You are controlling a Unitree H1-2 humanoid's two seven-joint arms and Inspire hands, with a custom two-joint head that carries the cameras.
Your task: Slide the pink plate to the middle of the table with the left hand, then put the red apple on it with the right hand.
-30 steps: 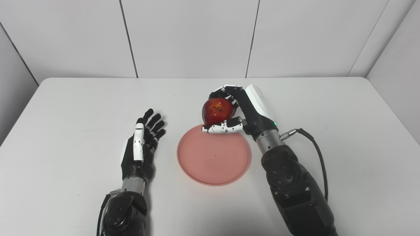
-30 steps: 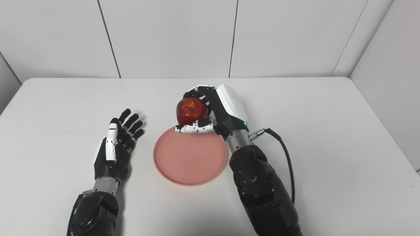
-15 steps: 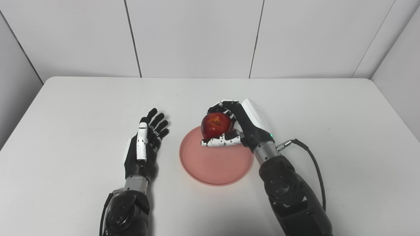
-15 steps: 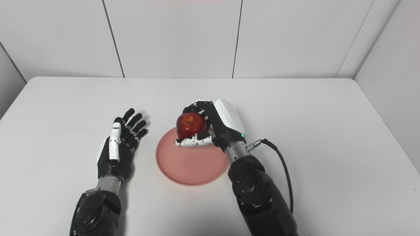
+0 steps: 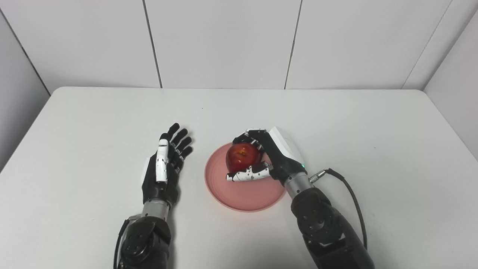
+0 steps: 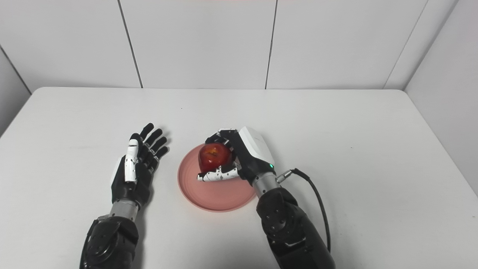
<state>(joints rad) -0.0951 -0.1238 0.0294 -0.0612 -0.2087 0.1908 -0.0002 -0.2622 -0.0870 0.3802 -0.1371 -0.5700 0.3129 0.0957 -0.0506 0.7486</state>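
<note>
Since the earlier frames our right robot hand [image 5: 267,158] has come back toward us and down, so the red apple [image 5: 242,158] that hung past the far rim of the pink plate [image 5: 224,188] now sits over the plate's far half; the whole picture has also shifted a little, so we put part of that down to the camera.

From the left eye view, the right robot hand is wrapped round the apple, fingers over its far side and thumb [image 5: 248,174] under its near side, low over the plate's floor; we cannot tell whether the apple already touches the plate. The plate lies about mid-bench [image 5: 336,123], so the slide looks done; our left robot hand [image 5: 164,168] rests just beside the plate's left rim, fingers spread, holding nothing.

From the right eye view, the apple [image 6: 213,157] again shows within the plate's [image 6: 209,198] rim, toward the far side, with the right robot hand [image 6: 241,158] closed on it and the left robot hand [image 6: 136,168] apart from the rim.

To do this step well, we judge, we should ease the apple straight down until it bears on the plate; a round apple may roll, so we open the fingers slowly and lift the thumb clear without dragging it; nudging it nearer the centre first would leave more margin from the rim.
</note>
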